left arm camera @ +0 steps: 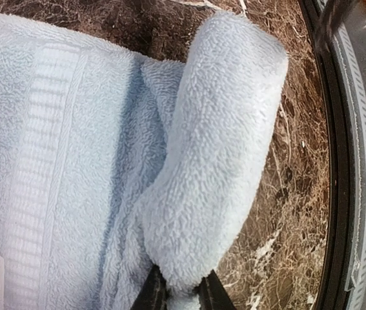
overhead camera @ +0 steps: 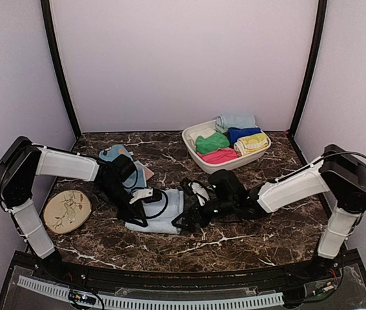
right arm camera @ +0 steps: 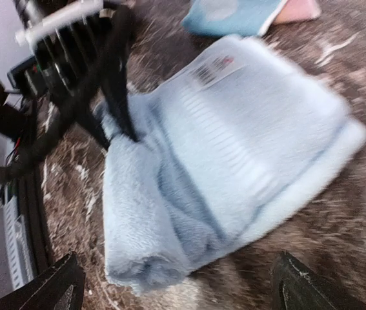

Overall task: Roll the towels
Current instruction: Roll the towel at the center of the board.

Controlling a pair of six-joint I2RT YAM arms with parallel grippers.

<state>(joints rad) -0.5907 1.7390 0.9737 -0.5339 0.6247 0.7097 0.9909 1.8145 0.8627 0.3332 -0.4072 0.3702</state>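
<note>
The plain pale blue towel (overhead camera: 168, 208) lies on the marble table, its near edge turned over into a thick partial roll (left arm camera: 221, 142). My left gripper (left arm camera: 181, 294) is shut on the left end of that roll, and its black fingers (right arm camera: 115, 119) show in the right wrist view. My right gripper (right arm camera: 179, 290) is open wide and empty, just short of the roll's right end (right arm camera: 141, 258). In the top view it is next to the towel's right side (overhead camera: 192, 218). The spotted blue towel (overhead camera: 119, 157) lies behind, partly hidden by my left arm; its corner shows in the right wrist view (right arm camera: 234, 16).
A white basin (overhead camera: 193, 150) at the back right holds green, pink, dark blue, yellow and pale rolled towels. A round beige plate (overhead camera: 66, 211) with a drawing lies at the left. A pink cloth edge (overhead camera: 148, 173) peeks from under the spotted towel. The table's front edge is close (left arm camera: 337, 194).
</note>
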